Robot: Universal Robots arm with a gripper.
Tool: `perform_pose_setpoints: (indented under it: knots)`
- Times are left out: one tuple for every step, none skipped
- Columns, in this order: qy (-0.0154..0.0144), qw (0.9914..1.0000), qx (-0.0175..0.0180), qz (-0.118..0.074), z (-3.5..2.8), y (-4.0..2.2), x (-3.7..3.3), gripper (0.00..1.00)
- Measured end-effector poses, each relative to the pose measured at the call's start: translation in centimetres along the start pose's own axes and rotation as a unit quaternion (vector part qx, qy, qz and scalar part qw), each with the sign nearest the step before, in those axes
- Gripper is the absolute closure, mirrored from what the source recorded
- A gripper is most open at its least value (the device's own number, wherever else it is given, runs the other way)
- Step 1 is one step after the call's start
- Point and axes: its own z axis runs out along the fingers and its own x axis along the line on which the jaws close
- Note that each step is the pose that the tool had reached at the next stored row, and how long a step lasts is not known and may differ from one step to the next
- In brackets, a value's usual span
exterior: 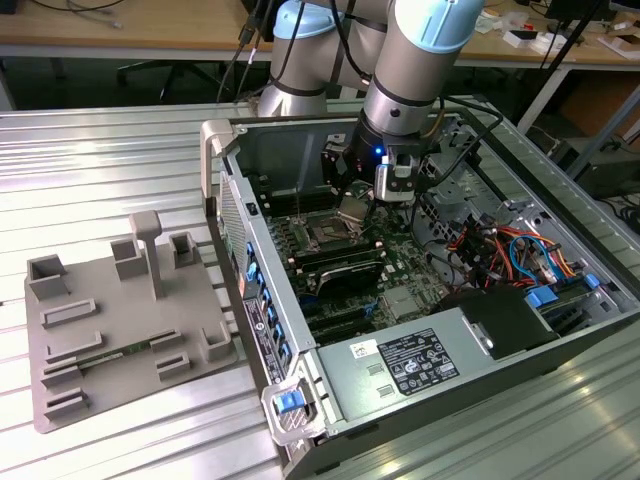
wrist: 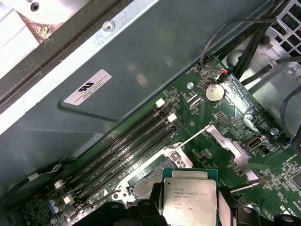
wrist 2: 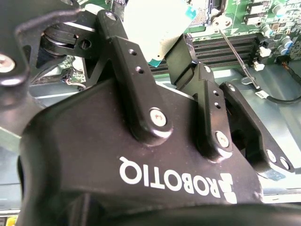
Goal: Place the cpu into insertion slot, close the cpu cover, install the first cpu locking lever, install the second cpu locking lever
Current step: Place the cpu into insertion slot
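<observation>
pincer (wrist: 189,209): we see it clenched on the cpu (wrist: 189,193), gripping two opposite edges.
cpu: we find it silver face up, raised beside the insertion slot (wrist: 149,182), not in it.

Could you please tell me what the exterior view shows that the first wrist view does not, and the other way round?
The exterior view adds the arm reaching into the open computer case, the grey fixture plate on the exterior view's left of it, and the power supply. The first wrist view adds the coin cell battery and a white label on the case wall. Both share the gripper, jaws shut on the cpu, held over the motherboard near the insertion slot.
</observation>
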Motion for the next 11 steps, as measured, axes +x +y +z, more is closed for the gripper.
perform_pose_setpoints:
  knots:
    - [0.0, 1.0, 0.0, 0.0, 0.0, 0.0, 0.0, 0.45]
    - [-0.0001, 1.0, 0.0, 0.001, 0.0, 0.0, 0.0, 0.45]
    - [-0.0001, 1.0, -0.0001, 0.001, 0.0, 0.0, 0.0, 0.45]
    - [-0.0002, 1.0, -0.0001, 0.002, 0.0, 0.0, 0.0, 0.45]
    - [-0.0003, 1.0, -0.0001, 0.003, 0.0, 0.0, 0.0, 0.45]
    - [-0.0003, 1.0, -0.0001, 0.003, 0.0, 0.0, 0.0, 0.45]
    - [-0.0003, 0.99999, -0.0001, 0.003, 0.0, 0.0, 0.0, 0.45]
    - [-0.0004, 0.99999, -0.0001, 0.004, 0.0, 0.0, 0.0, 0.45]
    - [-0.0004, 0.99999, -0.0001, 0.004, 0.0, 0.0, 0.0, 0.45]
    - [-0.0004, 0.99999, -0.0001, 0.004, 0.0, 0.0, 0.0, 0.45]
    - [-0.0005, 0.99999, -0.0001, 0.005, 0.0, 0.0, 0.0, 0.45]
